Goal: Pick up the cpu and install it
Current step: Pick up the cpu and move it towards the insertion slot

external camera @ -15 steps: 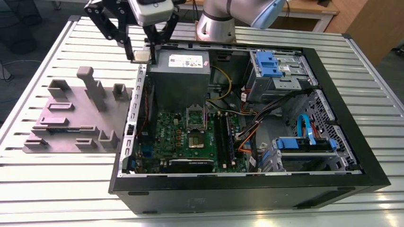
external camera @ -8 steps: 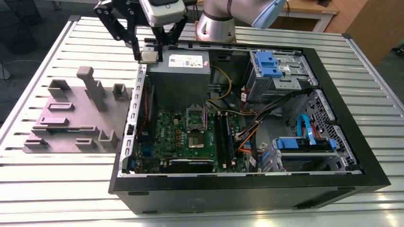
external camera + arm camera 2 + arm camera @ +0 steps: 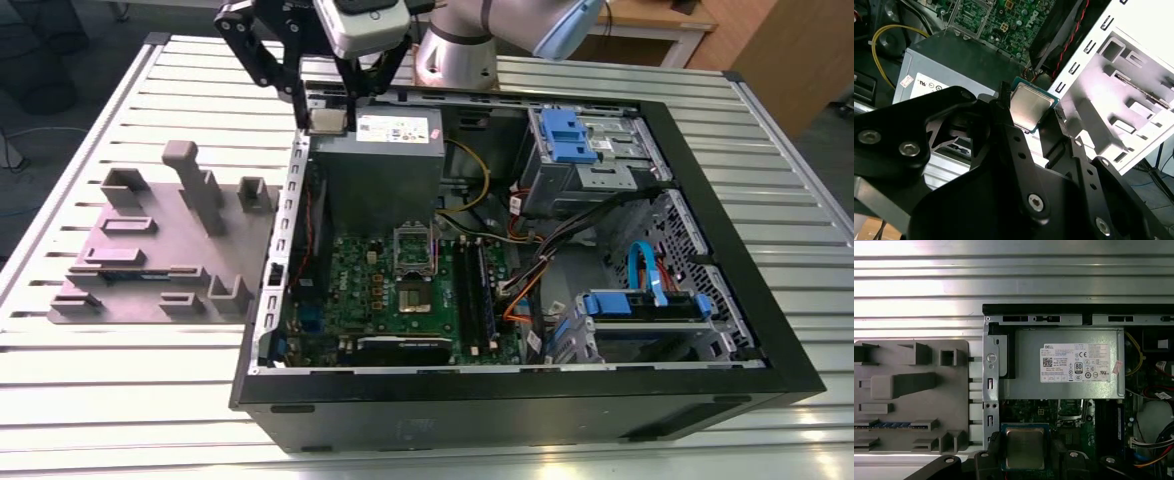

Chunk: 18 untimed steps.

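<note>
The cpu (image 3: 324, 122), a small flat square chip with a silver-grey metal top, hangs in the air, and my gripper (image 3: 324, 112) is shut on it. In the exterior view it hovers over the left wall of the open computer case (image 3: 747, 330), beside the grey power supply (image 3: 380, 160). Both wrist views show the cpu (image 3: 1029, 106) (image 3: 1025, 447) clamped between black fingers (image 3: 994, 446). The motherboard (image 3: 387, 300) lies in the case in front of the power supply, with its open socket (image 3: 414, 255) near the middle.
A grey fixture plate (image 3: 147, 250) with upright blocks lies on the slatted metal table (image 3: 120, 400) at the exterior view's left of the case. Inside the case are cables, blue drive brackets (image 3: 574, 135) and black memory sticks (image 3: 477, 295).
</note>
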Available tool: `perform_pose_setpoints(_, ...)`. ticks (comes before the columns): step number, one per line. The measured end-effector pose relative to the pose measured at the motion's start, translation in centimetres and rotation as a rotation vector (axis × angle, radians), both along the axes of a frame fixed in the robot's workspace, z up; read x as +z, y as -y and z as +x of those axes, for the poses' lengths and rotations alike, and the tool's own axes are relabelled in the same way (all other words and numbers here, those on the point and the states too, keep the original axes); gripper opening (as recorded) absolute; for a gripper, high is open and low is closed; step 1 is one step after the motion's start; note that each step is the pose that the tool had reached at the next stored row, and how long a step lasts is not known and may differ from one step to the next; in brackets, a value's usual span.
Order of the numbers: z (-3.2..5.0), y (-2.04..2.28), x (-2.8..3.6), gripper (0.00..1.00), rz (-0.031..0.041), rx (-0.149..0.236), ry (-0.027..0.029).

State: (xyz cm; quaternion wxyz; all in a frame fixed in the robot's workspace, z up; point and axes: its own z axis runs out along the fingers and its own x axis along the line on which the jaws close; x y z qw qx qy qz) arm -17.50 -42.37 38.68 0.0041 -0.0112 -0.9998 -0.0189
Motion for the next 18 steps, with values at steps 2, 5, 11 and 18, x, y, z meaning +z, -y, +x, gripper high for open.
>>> perform_pose_setpoints(2, 0.01, -0.01, 0.00, 0.47, -0.0001, 0.000, 0.0000)
perform_pose_setpoints(5, 0.02, 0.00, 0.00, 0.47, 0.0000, 0.000, 0.0000)
perform_pose_setpoints(11, 0.85, -0.01, 0.00, 0.47, -0.0001, 0.000, -0.0004)
perform_pose_setpoints(18, 1.53, 0.91, -0.08, 0.47, -0.0001, 0.000, -0.0007)
